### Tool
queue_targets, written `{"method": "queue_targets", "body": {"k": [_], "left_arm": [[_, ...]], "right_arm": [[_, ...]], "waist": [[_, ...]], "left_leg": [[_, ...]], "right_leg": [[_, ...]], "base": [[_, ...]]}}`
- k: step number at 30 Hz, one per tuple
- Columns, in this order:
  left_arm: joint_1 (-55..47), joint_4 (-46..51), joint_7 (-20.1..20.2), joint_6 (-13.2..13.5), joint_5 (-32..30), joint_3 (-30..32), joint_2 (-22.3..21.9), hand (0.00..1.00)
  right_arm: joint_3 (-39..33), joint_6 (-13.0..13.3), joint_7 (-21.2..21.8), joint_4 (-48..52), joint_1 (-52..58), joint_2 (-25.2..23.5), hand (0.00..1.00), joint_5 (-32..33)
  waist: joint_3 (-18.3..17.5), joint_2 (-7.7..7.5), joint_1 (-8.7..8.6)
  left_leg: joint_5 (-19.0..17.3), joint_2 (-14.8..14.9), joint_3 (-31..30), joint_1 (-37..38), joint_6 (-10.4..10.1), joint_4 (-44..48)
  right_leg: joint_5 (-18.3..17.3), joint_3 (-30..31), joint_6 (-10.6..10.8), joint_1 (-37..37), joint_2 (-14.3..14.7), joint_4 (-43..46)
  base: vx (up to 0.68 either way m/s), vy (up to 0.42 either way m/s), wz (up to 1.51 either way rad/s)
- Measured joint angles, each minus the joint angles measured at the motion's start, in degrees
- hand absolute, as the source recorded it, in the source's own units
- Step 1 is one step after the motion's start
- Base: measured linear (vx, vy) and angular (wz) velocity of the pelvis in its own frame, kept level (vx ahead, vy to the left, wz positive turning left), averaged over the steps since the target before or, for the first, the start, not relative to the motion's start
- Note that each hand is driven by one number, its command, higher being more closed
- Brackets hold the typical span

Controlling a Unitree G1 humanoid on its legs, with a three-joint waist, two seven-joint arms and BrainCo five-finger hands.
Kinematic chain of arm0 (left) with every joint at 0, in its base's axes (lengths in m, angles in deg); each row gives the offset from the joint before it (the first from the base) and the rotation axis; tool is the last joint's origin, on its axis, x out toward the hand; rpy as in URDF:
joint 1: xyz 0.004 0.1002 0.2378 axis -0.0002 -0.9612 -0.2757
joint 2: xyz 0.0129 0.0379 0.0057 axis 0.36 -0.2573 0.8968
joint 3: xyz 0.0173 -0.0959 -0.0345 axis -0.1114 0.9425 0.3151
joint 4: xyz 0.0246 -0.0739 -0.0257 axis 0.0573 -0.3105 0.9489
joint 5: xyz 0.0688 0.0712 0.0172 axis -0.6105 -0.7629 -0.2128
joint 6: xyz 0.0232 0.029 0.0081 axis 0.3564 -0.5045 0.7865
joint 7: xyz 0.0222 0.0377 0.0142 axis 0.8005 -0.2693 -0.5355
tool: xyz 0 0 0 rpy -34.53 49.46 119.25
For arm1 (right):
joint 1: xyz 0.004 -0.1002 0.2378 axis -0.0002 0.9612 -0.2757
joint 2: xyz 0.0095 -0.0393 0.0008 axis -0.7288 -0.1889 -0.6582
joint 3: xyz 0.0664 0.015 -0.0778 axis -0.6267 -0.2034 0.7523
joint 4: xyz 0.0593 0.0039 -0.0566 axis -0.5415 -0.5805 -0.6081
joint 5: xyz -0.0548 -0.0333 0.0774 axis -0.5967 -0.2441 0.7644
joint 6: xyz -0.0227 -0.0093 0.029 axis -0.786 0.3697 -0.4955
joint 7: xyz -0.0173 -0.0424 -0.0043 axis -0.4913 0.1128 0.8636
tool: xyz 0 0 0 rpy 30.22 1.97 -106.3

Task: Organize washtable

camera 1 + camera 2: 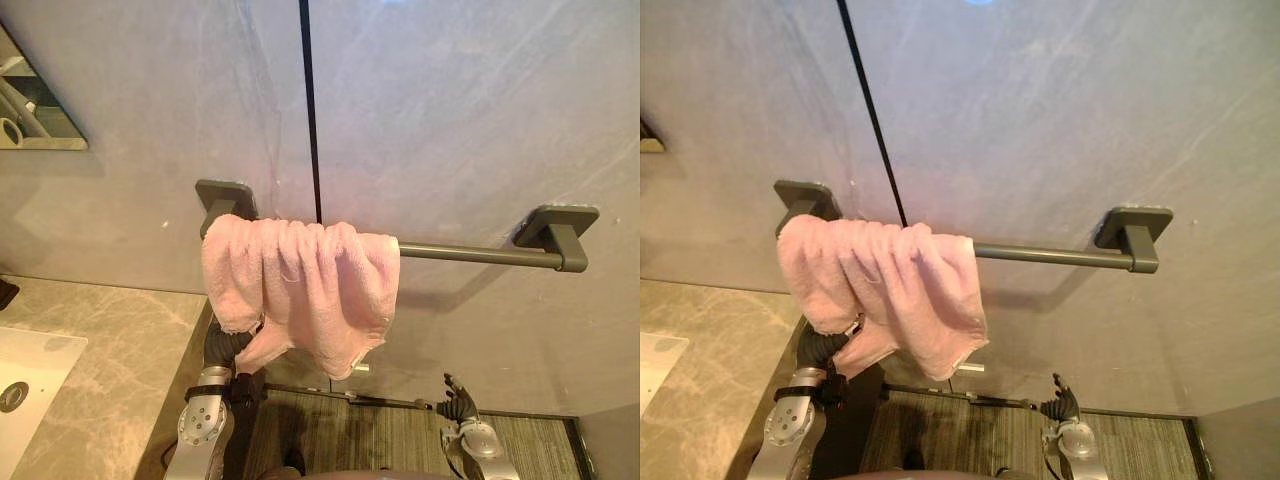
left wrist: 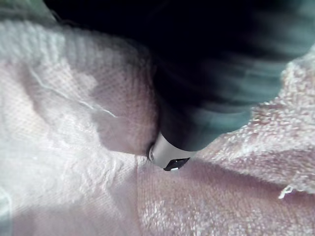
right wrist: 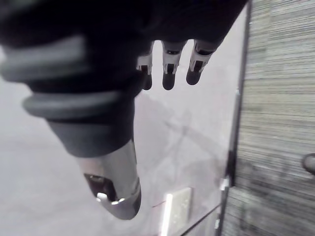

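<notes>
Pink towel point(image 1: 300, 280) bunches at the left end of the towel bar point(image 1: 470, 254), right half bare; left hand point(image 2: 170, 156) hides under its hem, grip indiscernible; right hand point(image 1: 458, 400) hangs slack and empty, lower right.

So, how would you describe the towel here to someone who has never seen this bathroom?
On the grey wall beside the marble counter runs a dark towel bar on two brackets. Draped and bunched over its left end, with the left hand up inside it from below, is the pink towel. It is the one soft, pink thing; the bar's right half is bare.
</notes>
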Motion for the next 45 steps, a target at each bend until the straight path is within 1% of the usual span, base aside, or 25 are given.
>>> {"method": "queue_targets", "body": {"k": [1, 3, 4, 5, 6, 7, 11, 13, 14, 17, 18, 19, 20, 21, 23, 24, 27, 28, 31, 32, 33, 36, 39, 42, 45], "left_arm": [[0.1, 0.0, -0.05, 0.03, -0.01, 0.0, 0.0, 1.0], [0.37, 0.0, -0.06, 0.05, -0.06, -0.14, 0.01, 1.0], [0.55, 0.0, -0.08, 0.08, -0.19, -0.19, 0.01, 1.0], [0.7, 0.0, -0.12, 0.1, -0.65, -0.28, 0.1, 1.0], [0.78, 0.0, -0.11, 0.09, -0.7, -0.4, 0.16, 1.0], [0.95, 0.0, -0.11, 0.1, -0.92, -0.64, 0.4, 1.0], [0.77, 0.0, -0.08, 0.1, -2.03, -0.8, 1.03, 1.0], [0.77, 0.0, -0.08, 0.11, -2.47, -0.82, 1.54, 1.0], [0.79, 0.0, -0.06, 0.11, -2.52, -0.82, 1.65, 1.0], [0.83, 0.0, 0.02, 0.32, -2.83, -0.88, 1.82, 1.0], [0.83, 0.0, 0.02, 0.43, -2.83, -0.93, 1.91, 1.0], [0.83, 0.0, 0.05, 0.59, -2.83, -1.14, 2.24, 1.0], [0.83, 0.01, 0.07, 0.6, -2.82, -1.49, 2.69, 1.0], [0.86, 0.01, 0.11, 0.6, -2.81, -1.68, 2.9, 1.0], [0.96, 0.03, 0.2, 0.64, -2.8, -2.6, 3.8, 1.0], [0.97, 0.03, 0.21, 0.65, -2.8, -2.61, 3.8, 1.0], [1.03, 0.03, 0.21, 0.66, -2.77, -2.61, 3.84, 1.0], [1.1, 0.03, 0.21, 0.68, -2.76, -2.65, 3.89, 1.0], [1.21, 0.03, 0.23, 1.15, -2.73, -3.29, 4.1, 1.0], [1.21, 0.03, 0.24, 1.19, -2.72, -3.36, 4.1, 1.0], [1.21, 0.03, 0.21, 1.21, -2.71, -3.69, 4.22, 1.0], [1.38, 0.04, 0.25, 1.28, -2.68, -4.88, 4.37, 1.0], [1.43, 0.05, 0.28, 1.29, -2.28, -5.02, 4.35, 1.0], [1.46, 0.05, 0.28, 1.29, -2.25, -5.16, 4.29, 1.0], [1.48, 0.05, 0.32, 1.29, -1.99, -5.42, 3.53, 1.0]], "right_arm": [[1.43, 0.2, 0.83, 4.35, 0.89, 0.41, 0.0, 0.0], [1.79, 0.15, 1.69, 7.06, 2.61, 0.82, 0.0, 0.15], [2.52, 0.42, 2.4, 9.44, 4.01, 1.31, 0.0, 0.22], [3.92, 0.59, 3.7, 13.9, 6.09, 2.18, 0.0, 0.75], [4.23, 0.74, 4.41, 15.38, 6.8, 2.39, 0.0, 1.17], [4.88, 1.46, 5.59, 18.45, 8.35, 2.87, 0.0, 2.14], [6.92, 2.5, 8.6, 27.46, 11.85, 5.1, 0.0, 4.2], [8.51, 3.86, 10.93, 32.11, 12.36, 7.68, 0.0, 6.21], [8.84, 4.23, 11.35, 33.01, 12.38, 8.32, 0.0, 6.87], [10.84, 4.99, 14.34, 38.2, 12.43, 12.7, 0.0, 10.66], [11.11, 5.22, 14.81, 38.69, 12.41, 13.34, 0.0, 11.29], [11.97, 5.72, 15.76, 39.6, 12.35, 14.98, 0.0, 12.65], [12.94, 5.8, 16.98, 41.01, 12.34, 17.0, 0.0, 13.98], [13.24, 5.81, 17.38, 41.53, 12.32, 17.69, 0.0, 14.49], [14.46, 5.91, 19.36, 44.12, 12.26, 20.94, 0.0, 17.89], [14.64, 5.92, 19.68, 44.58, 12.23, 21.63, 0.0, 18.61], [15.2, 6.02, 21.24, 45.58, 11.48, 24.61, 0.0, 23.44], [15.34, 6.02, 22.08, 45.6, 10.91, 25.53, 0.0, 26.01], [17.04, 6.0, 22.4, 46.25, 9.19, 27.69, 0.0, 30.71], [17.43, 6.0, 22.55, 46.66, 8.99, 27.91, 0.0, 31.61], [18.88, 6.02, 23.4, 47.58, 7.67, 28.48, 0.0, 34.1], [21.59, 5.9, 24.16, 47.5, 4.84, 28.54, 0.0, 36.2], [24.94, 5.72, 24.49, 47.42, 2.03, 28.39, 0.0, 36.76], [26.33, 5.58, 24.5, 47.13, 0.69, 28.21, 0.0, 36.8], [26.79, 5.54, 24.48, 45.95, -0.51, 26.6, 0.0, 36.76]], "waist": [[0.0, -0.01, -0.28], [0.0, -0.01, -0.44], [0.0, 0.0, -0.5], [0.0, -0.01, -0.61], [0.0, -0.01, -0.79], [0.0, -0.02, -1.07], [0.05, -0.08, -1.44], [0.09, -0.01, -1.8], [0.11, 0.02, -1.9], [0.13, 0.04, -1.99], [0.13, 0.04, -1.97], [0.12, 0.03, -1.94], [0.11, 0.07, -1.94], [0.11, 0.07, -1.93], [0.11, 0.04, -1.93], [0.11, 0.04, -1.93], [0.1, 0.02, -1.92], [0.1, 0.02, -1.93], [0.1, 0.03, -1.89], [0.1, 0.04, -1.87], [0.09, 0.04, -1.89], [0.09, 0.05, -1.84], [0.08, 0.07, -1.66], [0.08, 0.07, -1.49], [0.07, 0.08, -0.88]], "left_leg": [[-0.01, 0.01, 0.02, 0.1, 0.0, -0.15], [-0.01, 0.03, 0.16, 0.38, 0.0, -0.42], [-0.01, 0.04, 0.25, 0.47, 0.0, -0.48], [-0.01, 0.09, 0.52, 0.78, 0.0, -0.47], [-0.02, 0.11, 0.73, 0.97, 0.0, -0.47], [-0.03, 0.12, 1.14, 1.35, 0.0, -0.45], [-1.59, 0.43, 1.76, 2.28, 0.1, 0.96], [-2.57, 0.52, 2.57, 2.5, 0.45, 2.01], [-2.6, 0.52, 2.72, 2.57, 0.48, 2.05], [-2.62, 0.59, 3.43, 3.07, 0.51, 2.06], [-2.62, 0.6, 3.51, 3.08, 0.51, 2.08], [-2.57, 0.65, 3.74, 3.17, 0.44, 2.09], [-2.48, 0.65, 3.89, 3.31, 0.3, 2.09], [-2.47, 0.65, 3.92, 3.36, 0.3, 2.1], [-2.47, 0.66, 4.04, 3.4, 0.29, 2.12], [-2.47, 0.66, 4.05, 3.41, 0.29, 2.11], [-2.49, 0.65, 4.12, 3.4, 0.31, 2.1], [-2.49, 0.65, 4.13, 3.4, 0.31, 2.1], [-2.49, 0.66, 4.08, 3.4, 0.32, 2.11], [-2.5, 0.66, 4.08, 3.4, 0.33, 2.11], [-2.5, 0.67, 4.08, 3.4, 0.33, 2.1], [-2.49, 0.63, 4.07, 3.37, 0.33, 2.07], [-2.47, 0.6, 3.89, 3.09, 0.33, 2.06], [-2.46, 0.54, 3.63, 2.91, 0.34, 2.04], [-2.45, 0.48, 3.37, 2.8, 0.34, 1.99]], "right_leg": [[0.0, 0.21, 0.0, -0.01, 0.05, -0.05], [0.01, 0.66, -0.01, 0.18, 0.11, -0.03], [0.02, 1.01, -0.03, 0.24, 0.13, 0.0], [0.11, 1.57, -0.16, 0.27, 0.14, 0.04], [0.15, 1.74, -0.2, 0.34, 0.14, 0.09], [0.18, 2.23, -0.23, 0.51, 0.13, 0.15], [0.18, 3.41, -0.23, 1.23, 0.27, 0.52], [0.24, 4.59, -0.11, 1.16, 0.27, 0.67], [0.27, 4.73, -0.06, 1.14, 0.26, 0.73], [0.31, 5.59, 0.03, 1.0, 0.32, 0.97], [0.34, 5.69, 0.07, 0.98, 0.33, 0.96], [0.39, 5.92, 0.14, 0.95, 0.39, 0.96], [0.42, 6.06, 0.17, 1.0, 0.4, 0.94], [0.43, 6.09, 0.19, 1.02, 0.4, 0.95], [0.44, 6.17, 0.21, 1.04, 0.43, 0.93], [0.44, 6.17, 0.21, 1.05, 0.42, 0.93], [0.44, 6.22, 0.21, 1.27, 0.42, 0.94], [0.44, 6.22, 0.22, 1.31, 0.42, 0.95], [0.44, 6.19, 0.22, 1.33, 0.43, 0.99], [0.44, 6.19, 0.22, 1.33, 0.43, 0.99], [0.44, 6.21, 0.22, 1.31, 0.43, 1.01], [0.44, 6.21, 0.23, 1.28, 0.41, 1.03], [0.44, 6.05, 0.23, 1.11, 0.4, 1.0], [0.43, 5.83, 0.23, 1.07, 0.37, 0.95], [0.43, 5.6, 0.24, 1.08, 0.31, 0.92]], "base": [[0.06, -0.007, -0.06], [0.06, -0.007, -0.1], [0.04, -0.004, -0.19], [0.03, -0.004, -0.2], [0.0, -0.002, -0.22], [-0.02, 0.0, -0.21], [-0.05, 0.003, -0.16], [-0.09, 0.012, -0.21], [-0.08, 0.009, -0.18], [-0.06, 0.001, -0.12], [-0.03, -0.008, -0.09], [-0.01, -0.012, -0.09], [-0.01, -0.012, -0.08], [0.01, -0.013, -0.05], [0.0, 0.0, 0.0], [0.0, 0.0, 0.0], [0.0, 0.0, 0.0], [0.0, 0.0, 0.0], [0.0, 0.0, 0.0], [-0.04, -0.017, 0.0], [0.0, 0.0, 0.0], [0.0, 0.0, 0.0], [0.0, -0.005, 0.02], [0.01, -0.01, 0.05], [0.0, -0.001, 0.05]]}}
